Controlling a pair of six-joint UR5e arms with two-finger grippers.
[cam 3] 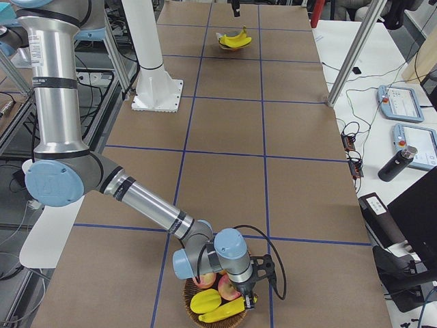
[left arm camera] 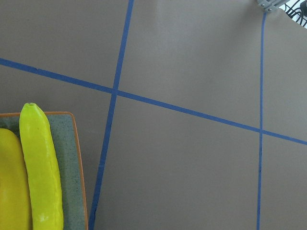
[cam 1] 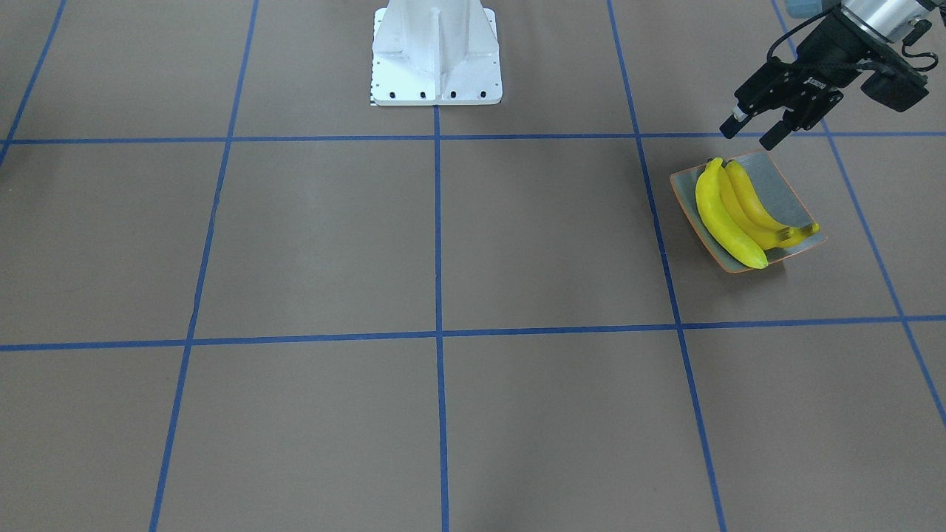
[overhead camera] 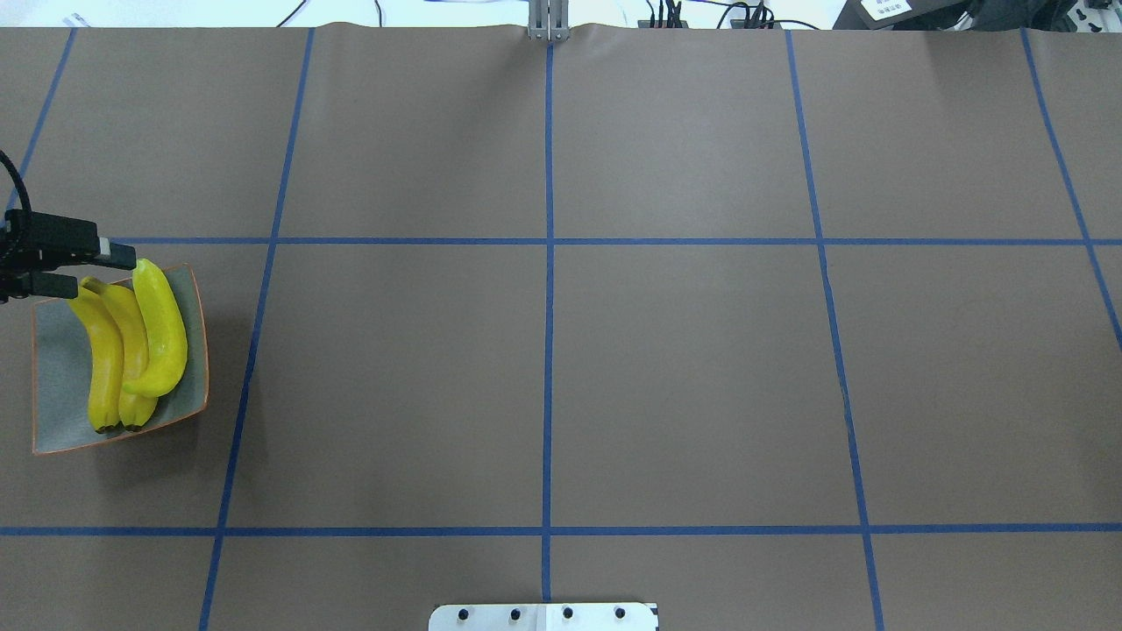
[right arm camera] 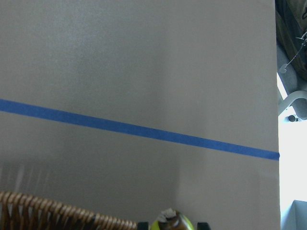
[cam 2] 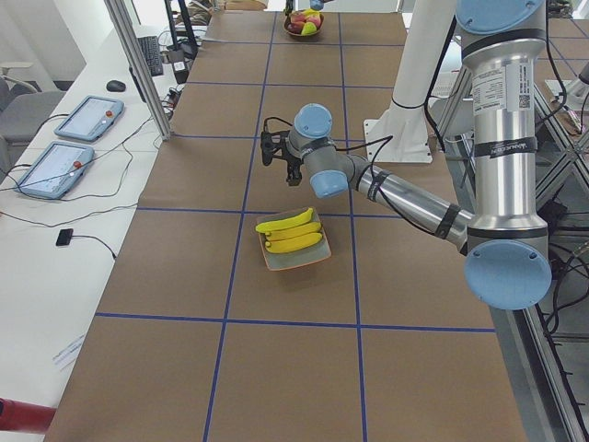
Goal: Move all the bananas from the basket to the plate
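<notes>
Three yellow bananas (cam 1: pixel 728 222) lie side by side on the grey-green plate (cam 1: pixel 783 188) with the orange rim, also seen in the overhead view as bananas (overhead camera: pixel 131 342) on the plate (overhead camera: pixel 57 386). My left gripper (cam 1: pixel 752 133) hovers open and empty above the plate's far end. The wicker basket (cam 3: pixel 194 316) stands at the table's other end and holds one banana (cam 3: pixel 222 313). My right gripper (cam 3: pixel 247 295) is lowered into the basket. In the right wrist view its dark fingertips (right arm camera: pixel 142 224) sit close on both sides of that banana's tip (right arm camera: pixel 170 223).
Red apples (cam 3: pixel 229 287) and another yellow fruit (cam 3: pixel 205 299) lie in the basket beside the banana. The white arm mount (cam 1: pixel 436 55) stands at the table's middle edge. Blue tape lines grid the brown table. Tablets (cam 2: pixel 55 170) and cables lie on a side bench.
</notes>
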